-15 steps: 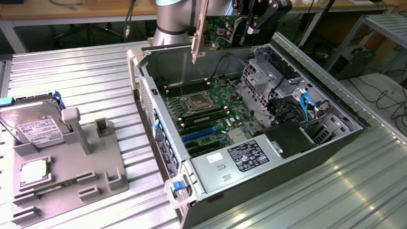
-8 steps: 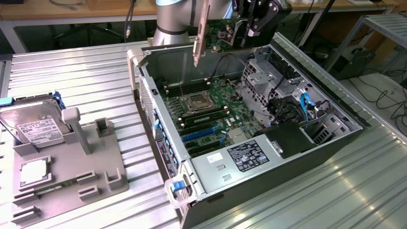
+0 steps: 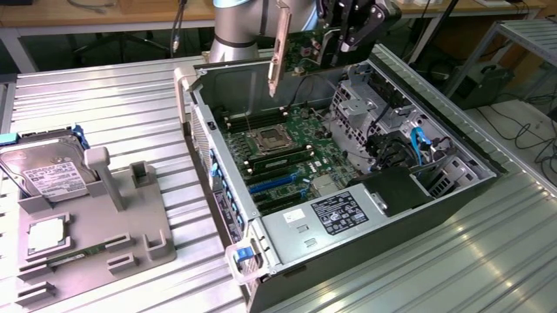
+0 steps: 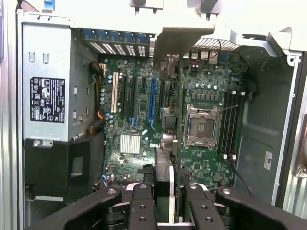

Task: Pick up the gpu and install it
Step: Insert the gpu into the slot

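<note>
Item: hand [image 3: 344, 49] [image 4: 165, 191], closed on the gpu [image 3: 304, 44] [image 4: 164, 167], fingers [image 4: 143, 206] pressed to either side of the card; the gpu hangs on edge, clear of all surfaces, green board showing, silver bracket [image 3: 280, 45] at the end away from the hand, pointing down; directly below the hand, an open computer case [image 3: 409, 235] lying on its side on the ribbed metal worktop [image 3: 104, 104]; inside it, the motherboard [image 3: 296, 140] [image 4: 201, 81] with bare processor socket [image 3: 270, 138] [image 4: 199, 125] and a blue expansion slot [image 4: 153, 103]; power supply [image 3: 327, 218] [image 4: 48, 86] in the case, beyond the slots from the hand; hard drive [image 3: 48, 173], standing in a grey fixture [image 3: 96, 241], well apart from the hand, outside the case.
</note>
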Controlling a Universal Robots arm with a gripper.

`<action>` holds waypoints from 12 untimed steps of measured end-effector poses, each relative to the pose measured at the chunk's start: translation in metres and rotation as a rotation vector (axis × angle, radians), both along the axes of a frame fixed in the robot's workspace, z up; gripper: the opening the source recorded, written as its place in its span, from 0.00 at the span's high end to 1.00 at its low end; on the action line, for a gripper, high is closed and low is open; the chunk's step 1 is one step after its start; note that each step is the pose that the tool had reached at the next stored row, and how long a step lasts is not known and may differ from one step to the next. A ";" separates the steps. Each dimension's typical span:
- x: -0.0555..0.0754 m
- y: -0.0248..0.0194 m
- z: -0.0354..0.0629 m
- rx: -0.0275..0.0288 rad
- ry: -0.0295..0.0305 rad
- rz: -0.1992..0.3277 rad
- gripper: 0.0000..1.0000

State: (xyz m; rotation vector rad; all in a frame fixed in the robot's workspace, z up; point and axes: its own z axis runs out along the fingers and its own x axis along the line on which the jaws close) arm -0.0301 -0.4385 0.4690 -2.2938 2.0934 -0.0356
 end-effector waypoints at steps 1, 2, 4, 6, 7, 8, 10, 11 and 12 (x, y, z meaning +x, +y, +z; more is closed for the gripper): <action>0.000 0.0000 -0.0004 0.0000 -0.0032 0.004 0.72; 0.000 0.0000 -0.0006 0.0000 -0.0044 0.008 0.72; 0.000 0.0000 -0.0009 0.0000 -0.0046 0.015 0.72; 0.000 0.0000 -0.0013 0.0000 -0.0049 0.024 0.72; 0.000 0.0000 -0.0014 0.0001 -0.0049 0.026 0.72; 0.000 0.0000 -0.0018 0.0003 -0.0051 0.027 0.72; 0.000 0.0000 -0.0021 0.0001 -0.0054 0.029 0.72; 0.000 0.0000 -0.0023 0.0001 -0.0054 0.030 0.72; 0.000 0.0000 -0.0026 0.0002 -0.0055 0.031 0.72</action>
